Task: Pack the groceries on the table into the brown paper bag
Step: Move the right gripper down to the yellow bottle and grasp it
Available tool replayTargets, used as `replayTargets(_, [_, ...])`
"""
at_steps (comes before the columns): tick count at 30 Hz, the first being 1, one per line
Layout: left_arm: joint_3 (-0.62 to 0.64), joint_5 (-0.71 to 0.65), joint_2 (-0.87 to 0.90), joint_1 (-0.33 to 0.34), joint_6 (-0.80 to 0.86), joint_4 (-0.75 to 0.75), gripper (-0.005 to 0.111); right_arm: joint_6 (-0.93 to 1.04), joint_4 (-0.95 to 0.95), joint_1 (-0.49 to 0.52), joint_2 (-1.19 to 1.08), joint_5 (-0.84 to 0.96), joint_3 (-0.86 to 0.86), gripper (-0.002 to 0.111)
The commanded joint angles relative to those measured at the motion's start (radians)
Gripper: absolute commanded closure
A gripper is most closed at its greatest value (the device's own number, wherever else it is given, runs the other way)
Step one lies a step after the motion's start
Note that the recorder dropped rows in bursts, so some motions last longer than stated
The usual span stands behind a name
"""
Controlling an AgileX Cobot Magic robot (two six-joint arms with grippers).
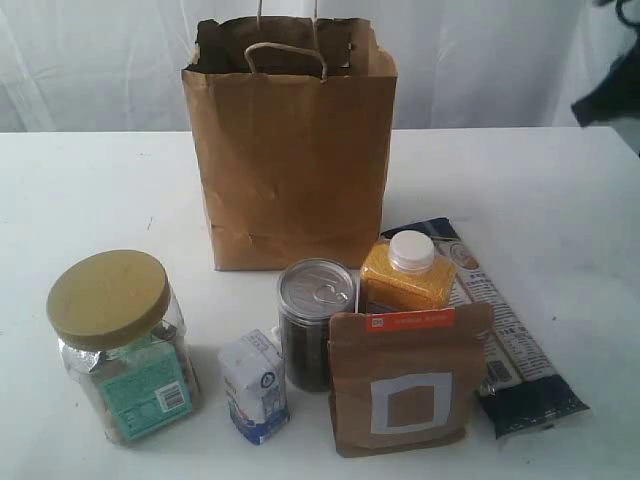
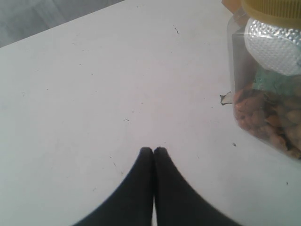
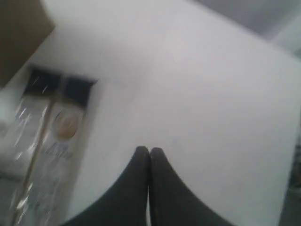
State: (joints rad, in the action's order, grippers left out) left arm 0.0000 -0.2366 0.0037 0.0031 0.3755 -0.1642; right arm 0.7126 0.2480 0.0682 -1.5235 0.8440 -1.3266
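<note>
No text, brand or number is legible in any view.

Near left, the clear jar with tan lid [image 1: 120,350] carries a teal label with a barcode; the print is too small to read. The small white-blue carton [image 1: 255,385] bears blue markings, unreadable. The brown pouch [image 1: 405,380] has an orange band with a line of white print, illegible, above a white square outline. On the right, the long dark packet [image 1: 510,350] shows a pale panel of fine print and a round emblem, both unreadable, and is blurred in the right wrist view.
</note>
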Motion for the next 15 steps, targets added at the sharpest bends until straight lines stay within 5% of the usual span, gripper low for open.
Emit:
replayTargets(1, [0.0,0.001,-0.004,-0.005,-0.001,-0.008,0.107,0.048,0.015,-0.004,-0.001,0.253,-0.003,0.108])
replayTargets(8, [0.0,0.001,-0.004,-0.005,-0.001,-0.008,0.107,0.053,0.239,-0.056,-0.001,0.269,-0.003,0.108])
replayTargets(15, [0.0,0.001,-0.004,-0.005,-0.001,-0.008,0.107,0.32,0.272,-0.264,-0.003,0.182,-0.003,0.106])
